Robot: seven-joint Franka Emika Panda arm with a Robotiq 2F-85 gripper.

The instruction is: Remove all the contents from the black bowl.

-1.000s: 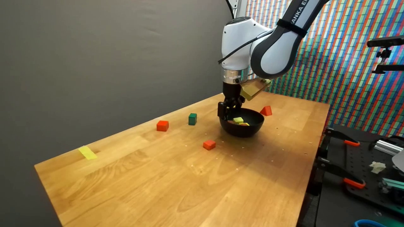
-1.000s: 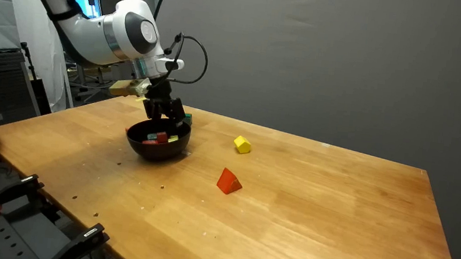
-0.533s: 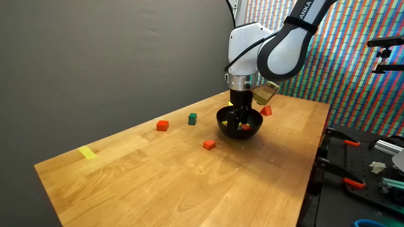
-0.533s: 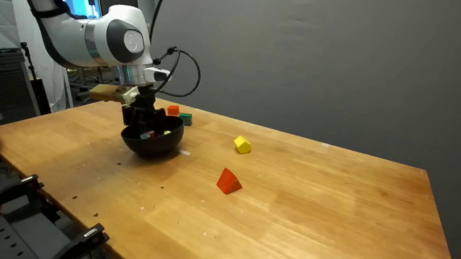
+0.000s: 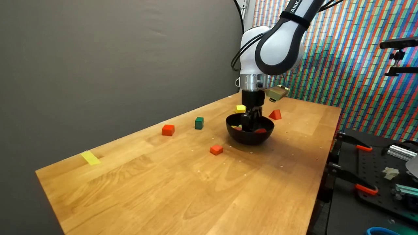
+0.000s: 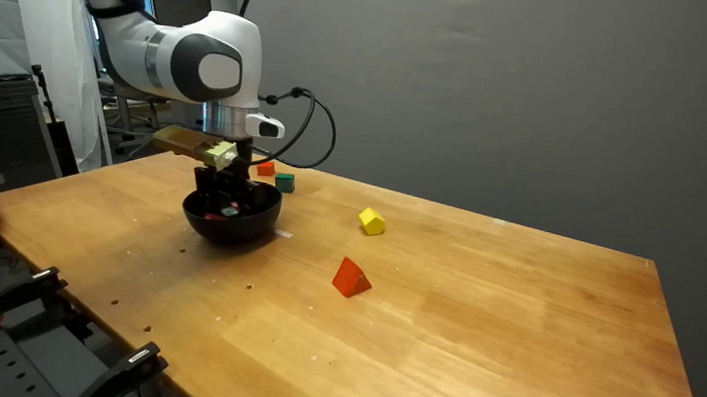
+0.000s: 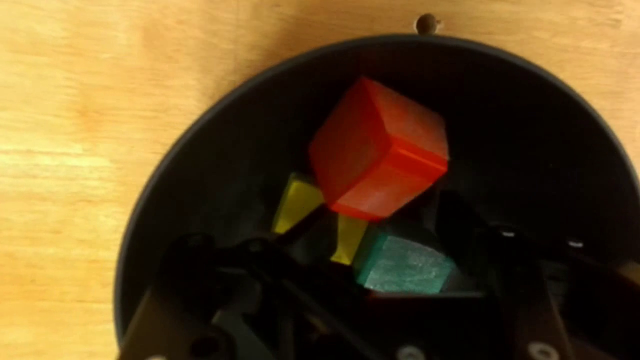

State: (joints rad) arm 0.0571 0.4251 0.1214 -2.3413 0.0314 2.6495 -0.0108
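With pincer point(image 7: 386, 201) dipped inside black bowl point(image 5: 249, 138), stands about half wide, with fingers point(image 7: 462, 232) apart, green block point(image 7: 405, 265) showing between them in the wrist view and no firm pinch visible. Has red block point(image 7: 367, 155) just past the fingers and yellow block point(image 7: 297, 202) partly behind one of them. Might, on closing, catch green block off-centre and lose it on the lift, because of the gap beside one finger. Could also knock red block, so near the fingers, or push black bowl along by pressing too low or sideways. Cannot tell of anything hidden beneath pincer.
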